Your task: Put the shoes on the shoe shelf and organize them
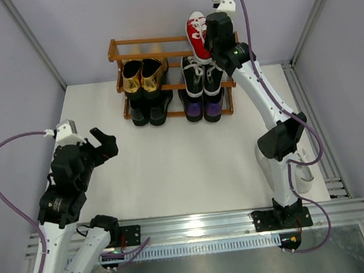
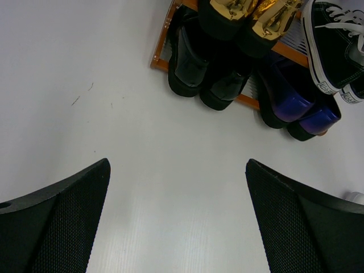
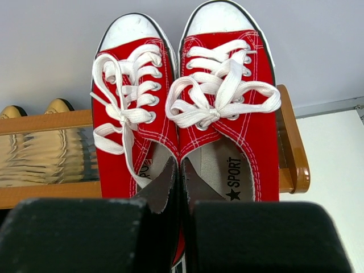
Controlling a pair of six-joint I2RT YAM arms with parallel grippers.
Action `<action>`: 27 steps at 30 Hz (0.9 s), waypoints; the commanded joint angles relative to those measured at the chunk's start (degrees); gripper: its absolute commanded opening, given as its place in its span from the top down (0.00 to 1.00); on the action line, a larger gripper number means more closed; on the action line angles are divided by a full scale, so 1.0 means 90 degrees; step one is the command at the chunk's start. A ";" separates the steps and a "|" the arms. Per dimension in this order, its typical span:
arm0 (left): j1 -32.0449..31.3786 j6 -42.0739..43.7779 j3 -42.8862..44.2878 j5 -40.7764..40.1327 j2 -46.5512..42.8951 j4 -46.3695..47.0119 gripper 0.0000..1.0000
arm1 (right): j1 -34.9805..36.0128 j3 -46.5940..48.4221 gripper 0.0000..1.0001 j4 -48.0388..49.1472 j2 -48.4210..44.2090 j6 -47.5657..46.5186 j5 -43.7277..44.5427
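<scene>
**A:** How does the right gripper (image 3: pixel 182 207) stand?

**B:** Pressed together. It pinches the pair of red canvas sneakers (image 3: pixel 227 142) with white toe caps and white laces, gripping the inner heel collars of both shoes between its fingers. The toes point away from it, toward the grey wall.

**A:** And where is the shelf from there?

**B:** The orange-brown wooden shoe shelf (image 3: pixel 293 153) lies just below and ahead of that gripper. The red sneakers are over the right end of its top rail. Whether their soles rest on the rail cannot be told.

**A:** What sits lower down?

**B:** Below the right gripper, black-and-white lace-up sneakers (image 1: pixel 202 76) fill the middle tier, and glossy purple loafers (image 1: pixel 204 108) the bottom one. Down to its left, shiny gold loafers (image 1: pixel 142 76) stand above glossy black dress shoes (image 1: pixel 148 110).

**A:** What about the other arm?

**B:** The left gripper (image 2: pixel 177 165) hangs spread wide above the white desk (image 2: pixel 85 68), holding nothing. The shelf is well ahead of it. The black dress shoes are straight ahead of it and the purple loafers ahead to its right.

**A:** Is anything off the shelf?

**B:** A white sneaker (image 1: pixel 304 171) lies on the desk, well behind the right gripper and near that arm's base. The arm partly hides it.
</scene>
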 commanded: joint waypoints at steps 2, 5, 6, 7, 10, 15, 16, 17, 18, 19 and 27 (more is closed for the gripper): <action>0.0029 0.0045 0.0214 -0.0012 0.0026 0.0032 0.00 | 0.0067 0.0419 0.96 0.1367 -0.0419 0.0114 0.0473; 0.0029 0.0045 0.0214 -0.0022 0.0007 0.0002 0.00 | 0.0077 0.0390 0.96 0.1260 -0.0497 0.0192 0.0424; 0.0029 0.0055 0.0214 -0.0031 -0.0012 -0.0007 0.00 | 0.0096 0.0380 0.96 0.1250 -0.0555 0.0202 0.0424; 0.0029 0.0055 0.0205 -0.0031 -0.0022 -0.0017 0.00 | 0.0125 0.0351 0.96 0.1240 -0.0595 0.0192 0.0424; 0.0029 0.0064 0.0205 -0.0031 -0.0042 -0.0046 0.00 | 0.0155 0.0312 0.96 0.1211 -0.0683 0.0221 0.0385; 0.0029 0.0055 0.0224 -0.0051 -0.0110 -0.0095 0.00 | 0.0213 0.0331 0.96 0.1113 -0.0732 0.0329 0.0336; 0.0029 0.0064 0.0224 -0.0070 -0.0139 -0.0115 0.00 | 0.0233 0.0331 0.96 0.1103 -0.0770 0.0319 0.0346; 0.0029 0.0064 0.0234 -0.0080 -0.0149 -0.0134 0.00 | 0.0272 0.0341 0.96 0.1113 -0.0800 0.0310 0.0375; 0.0029 0.0074 0.0234 -0.0080 -0.0159 -0.0134 0.00 | 0.0292 0.0331 0.96 0.1123 -0.0810 0.0290 0.0375; 0.0029 0.0064 0.0234 -0.0080 -0.0188 -0.0154 0.00 | 0.0292 0.0360 0.96 0.1123 -0.0829 0.0290 0.0375; 0.0029 0.0074 0.0253 -0.0090 -0.0237 -0.0203 0.00 | 0.0321 0.0380 0.96 0.0986 -0.0937 0.0329 0.0404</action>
